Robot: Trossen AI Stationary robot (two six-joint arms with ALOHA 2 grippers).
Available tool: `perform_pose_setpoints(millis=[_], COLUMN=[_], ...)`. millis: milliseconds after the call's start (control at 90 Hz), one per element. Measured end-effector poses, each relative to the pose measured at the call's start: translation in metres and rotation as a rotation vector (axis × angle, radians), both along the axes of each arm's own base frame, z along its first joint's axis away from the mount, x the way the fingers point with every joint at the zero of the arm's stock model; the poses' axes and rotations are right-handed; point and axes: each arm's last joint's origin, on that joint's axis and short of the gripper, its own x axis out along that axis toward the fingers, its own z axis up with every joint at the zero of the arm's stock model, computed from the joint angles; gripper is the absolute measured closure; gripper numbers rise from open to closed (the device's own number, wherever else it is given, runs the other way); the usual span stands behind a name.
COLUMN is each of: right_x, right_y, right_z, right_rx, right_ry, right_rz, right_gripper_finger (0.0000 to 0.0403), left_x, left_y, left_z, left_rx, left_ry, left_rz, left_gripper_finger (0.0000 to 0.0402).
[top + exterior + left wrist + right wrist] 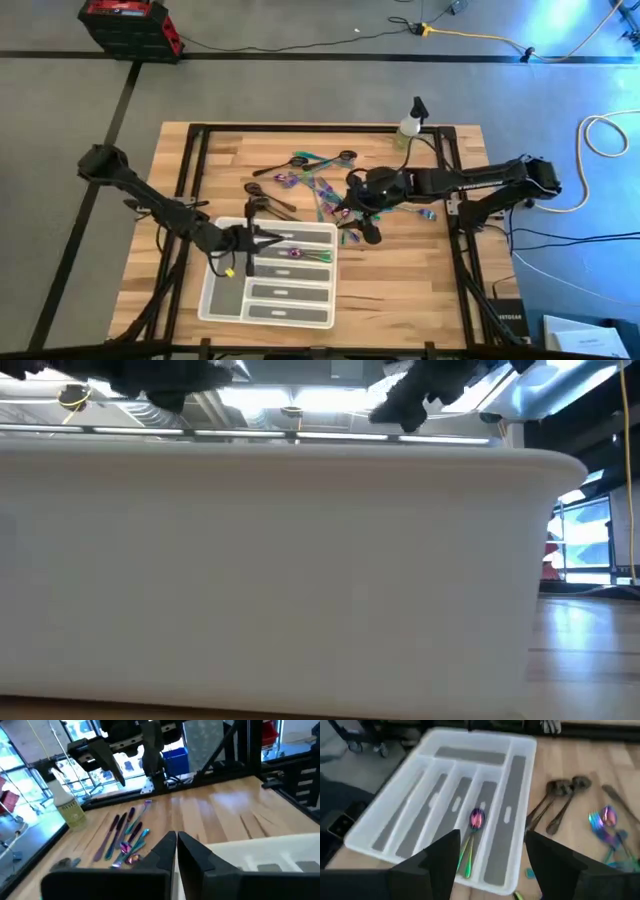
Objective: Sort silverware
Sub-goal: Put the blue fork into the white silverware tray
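The silverware lies scattered on the wooden table (400,280). Iridescent pieces (315,185) are at the middle, with dark spoons (268,195) beside them. The dark spoons (562,795) also show in the right wrist view. An iridescent spoon (474,827) lies in a middle compartment of the white tray (225,300) at the near left. My left gripper (262,239) hovers over the tray's far edge. It is shut (176,845), with nothing seen between the fingers. My right gripper (366,222) stands open (492,855) above the table, over the right part of the scattered pieces.
A small spray bottle (410,122) stands at the table's far edge. The tray's white wall (280,560) fills the low view. Black frame rails (195,160) run along the table's sides. Bare wood lies to the near right of the tray.
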Motion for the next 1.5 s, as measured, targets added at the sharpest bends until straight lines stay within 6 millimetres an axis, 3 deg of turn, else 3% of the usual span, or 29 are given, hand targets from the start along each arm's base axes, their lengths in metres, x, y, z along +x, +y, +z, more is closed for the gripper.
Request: perform_pose_setpoints(millis=[233, 422, 578, 800, 1133, 1500], right_x=[0.003, 0.017, 0.024, 0.033, 0.043, 0.043], right_y=[-0.013, -0.035, -0.055, -0.068, -0.069, -0.069], right_z=[-0.036, -0.059, -0.089, -0.130, -0.140, -0.140], right_rx=[-0.271, -0.280, -0.235, -0.194, -0.211, -0.224], right_ry=[0.237, 0.285, 0.393, 0.501, 0.453, 0.454], right_rz=[-0.212, -0.231, -0.241, -0.259, -0.293, -0.302], right_gripper_finger=[0.0212, 0.0225, 0.0236, 0.0242, 0.0252, 0.0372], left_x=[-0.003, -0.002, -0.002, -0.002, -0.002, -0.002], left_y=[-0.001, 0.000, 0.000, 0.000, 0.000, 0.000], left_z=[-0.006, -0.006, -0.006, -0.006, -0.006, -0.007], left_rx=[-0.019, -0.030, -0.032, -0.036, -0.039, -0.043], left_ry=[0.016, 0.008, 0.008, 0.009, 0.014, 0.015], left_rz=[-0.004, -0.002, -0.001, 0.000, 0.001, 0.002], left_gripper_finger=[0.0400, 0.0400, 0.0400, 0.0400, 0.0400, 0.0400])
